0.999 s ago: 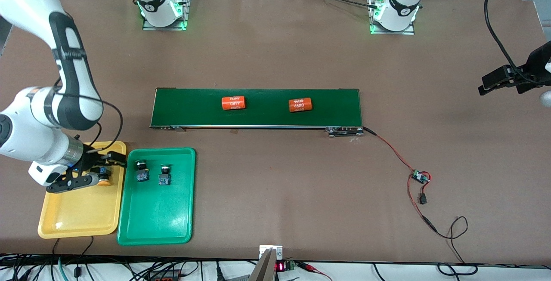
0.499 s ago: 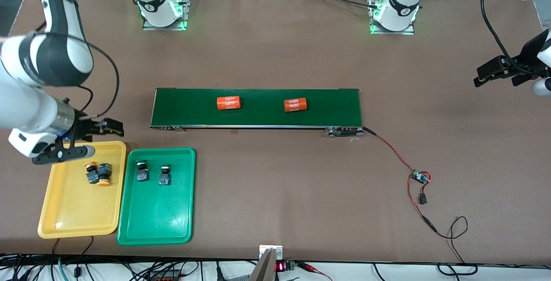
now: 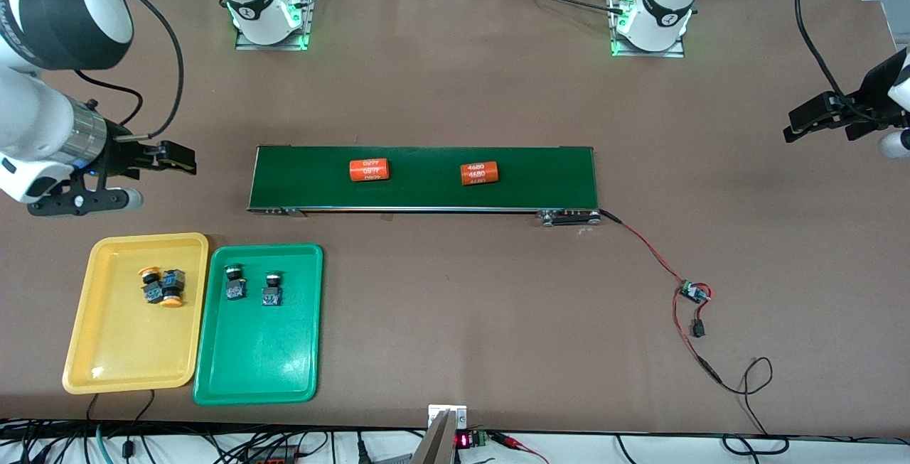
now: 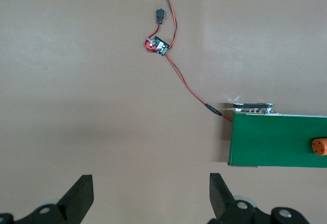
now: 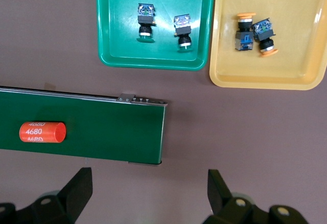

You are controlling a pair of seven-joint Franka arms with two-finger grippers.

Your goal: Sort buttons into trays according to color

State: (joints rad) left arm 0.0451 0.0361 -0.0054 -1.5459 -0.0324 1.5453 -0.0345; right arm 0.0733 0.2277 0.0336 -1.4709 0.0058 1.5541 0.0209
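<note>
Two trays (image 3: 85, 322) are lying side by side, nearer the front camera than the conveyor belt (image 3: 298, 180), toward the right arm's end; each is holding two buttons (image 3: 161, 286); two cylinders (image 3: 369, 170) are lying on the belt

My brown table (image 3: 455, 322) carries a dark green conveyor belt (image 3: 426, 197) mid-table. Nearer the front camera, toward my right arm's end, lie a yellow tray (image 3: 121, 357) and green tray (image 3: 256, 364), just beside each other. Toward my left arm's end lies a red-wired circuit board (image 3: 691, 292).
</note>
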